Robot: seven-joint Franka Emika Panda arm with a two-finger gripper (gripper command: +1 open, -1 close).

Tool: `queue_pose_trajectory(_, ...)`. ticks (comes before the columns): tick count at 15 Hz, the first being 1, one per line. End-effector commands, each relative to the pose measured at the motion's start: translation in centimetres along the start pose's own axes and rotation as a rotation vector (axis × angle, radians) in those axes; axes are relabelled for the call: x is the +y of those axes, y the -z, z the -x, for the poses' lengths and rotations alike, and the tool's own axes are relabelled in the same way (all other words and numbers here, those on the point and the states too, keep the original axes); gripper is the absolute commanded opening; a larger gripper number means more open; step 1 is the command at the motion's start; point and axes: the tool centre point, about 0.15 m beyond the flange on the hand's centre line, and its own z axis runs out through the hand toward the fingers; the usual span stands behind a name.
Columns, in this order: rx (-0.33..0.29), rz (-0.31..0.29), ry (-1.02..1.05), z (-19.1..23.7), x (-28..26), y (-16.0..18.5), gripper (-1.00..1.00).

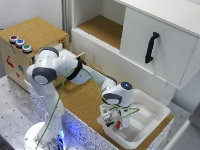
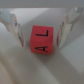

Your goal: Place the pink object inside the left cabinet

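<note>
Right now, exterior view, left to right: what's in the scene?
Cork-topped box with coloured buttons → open left cabinet → gripper over the white tub → black handle on the closed door. The pink object shows in both views, between the fingers.

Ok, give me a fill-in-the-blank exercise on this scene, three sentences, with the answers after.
1. The gripper hangs over the white ____, not the cork surface.
2. In the wrist view, the pinkish-red cube sits ____ the two fingers.
3. The closed cabinet door has a ____ handle.

Missing words: tub; between; black
</note>
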Motion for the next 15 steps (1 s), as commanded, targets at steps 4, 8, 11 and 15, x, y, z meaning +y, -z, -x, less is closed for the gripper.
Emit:
queue_pose_trajectory(4, 0.06, -0.062, 0.003, -0.1, -1.7, 4.8, -1.0)
queue_pose_trajectory(8, 0.271, -0.212, 0.012, -0.4, -4.6, 15.0, -1.0)
queue_pose_trajectory(11, 0.395, -0.27, 0.091, 0.5, -8.0, 22.3, -1.0)
queue_pose_trajectory(15, 0.44, -0.32, 0.293, 2.3, -15.9, 27.7, -1.0)
